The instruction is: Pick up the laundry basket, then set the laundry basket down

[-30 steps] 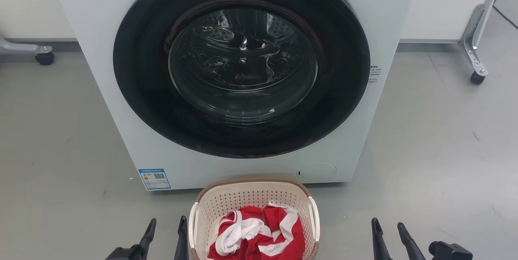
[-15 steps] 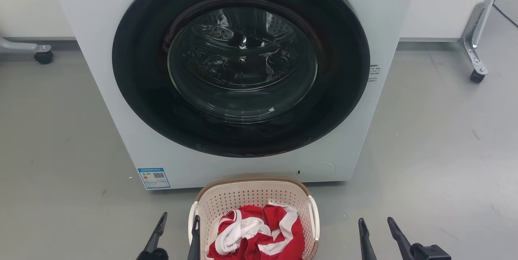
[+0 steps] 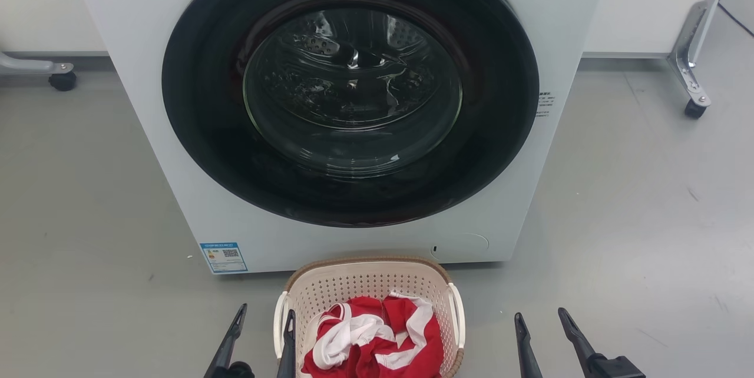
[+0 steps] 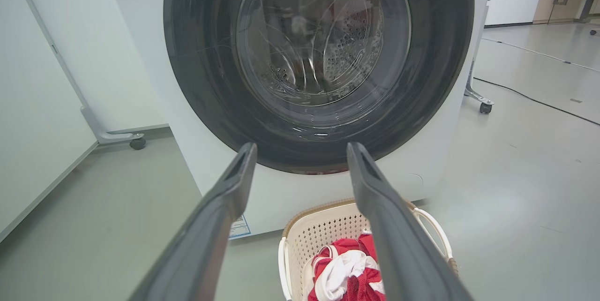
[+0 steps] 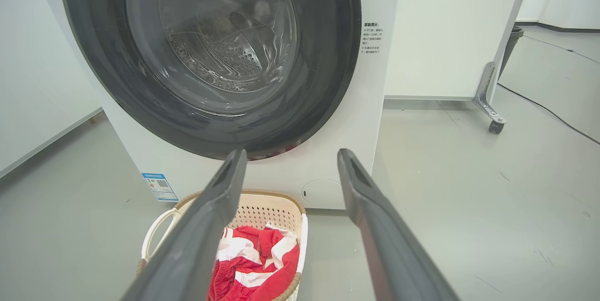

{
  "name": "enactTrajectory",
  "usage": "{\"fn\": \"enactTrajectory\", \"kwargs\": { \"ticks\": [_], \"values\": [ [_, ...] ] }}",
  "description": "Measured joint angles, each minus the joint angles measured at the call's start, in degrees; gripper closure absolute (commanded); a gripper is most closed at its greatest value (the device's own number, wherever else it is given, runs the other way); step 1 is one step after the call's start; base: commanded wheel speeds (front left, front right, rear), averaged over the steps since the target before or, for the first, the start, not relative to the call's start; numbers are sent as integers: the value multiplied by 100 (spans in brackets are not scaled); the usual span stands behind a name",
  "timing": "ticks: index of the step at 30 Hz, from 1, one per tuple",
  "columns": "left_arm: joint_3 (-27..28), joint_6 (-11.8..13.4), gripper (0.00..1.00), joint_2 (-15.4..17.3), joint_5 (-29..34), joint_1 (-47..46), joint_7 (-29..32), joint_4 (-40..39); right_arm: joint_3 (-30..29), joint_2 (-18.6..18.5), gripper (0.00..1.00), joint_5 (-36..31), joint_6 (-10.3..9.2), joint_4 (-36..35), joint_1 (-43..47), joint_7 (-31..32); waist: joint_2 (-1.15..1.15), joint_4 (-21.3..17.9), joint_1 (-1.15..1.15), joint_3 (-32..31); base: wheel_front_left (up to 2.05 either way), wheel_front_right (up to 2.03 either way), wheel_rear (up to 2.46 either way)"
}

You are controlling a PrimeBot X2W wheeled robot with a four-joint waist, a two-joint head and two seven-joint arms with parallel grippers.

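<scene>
A blue-edged sticker [image 3: 223, 257] with a QR code sits low on the left of the washing machine [image 3: 147, 101] front, its print too small to read. Right of the door [image 3: 350, 89], a block of small dark characters [image 3: 545, 105] is likewise illegible.

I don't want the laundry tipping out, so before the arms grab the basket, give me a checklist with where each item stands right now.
1. Both grippers open: ok. The left gripper and right gripper have their fingers spread.
2. Left gripper at the left handle: ok, its inner finger lies alongside the handle; contact cannot tell.
3. Right gripper at the right handle: not ok, bare floor separates them.
4. The laundry basket upright on the floor: ok.
5. The red and white clothes inside the rim: ok where visible.
6. The washing machine door shut: ok.
</scene>
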Motion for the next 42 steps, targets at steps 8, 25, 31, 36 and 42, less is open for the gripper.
{"fn": "enactTrajectory", "kwargs": {
  "ticks": [8, 25, 31, 36, 42],
  "values": [
    [89, 0, 0, -24, -127, 2, 0, -1, -63, 8, 0, 16, 0, -46, 0, 1, 0, 3, 0, 11, 0, 0, 0],
    [159, 1, 0, -48, -193, 2, -14, -154, -115, 27, 0, 25, 0, -191, 0, 0, 0, 13, 0, 42, 0, 0, 0],
    [188, 1, 0, -51, -194, 2, -14, -168, -134, 37, 0, 25, 1, -207, 0, 0, 0, 11, 0, 56, 0, 0, 0],
    [194, 1, 0, -52, -194, 3, -14, -174, -151, 44, 0, 25, 2, -210, 0, 0, 0, 9, 0, 58, 0, 0, 0],
    [198, 1, 0, -53, -194, 3, -14, -175, -157, 48, 0, 25, 8, -212, 0, 0, 0, 11, 0, 55, 0, 0, 0]
  ]
}}
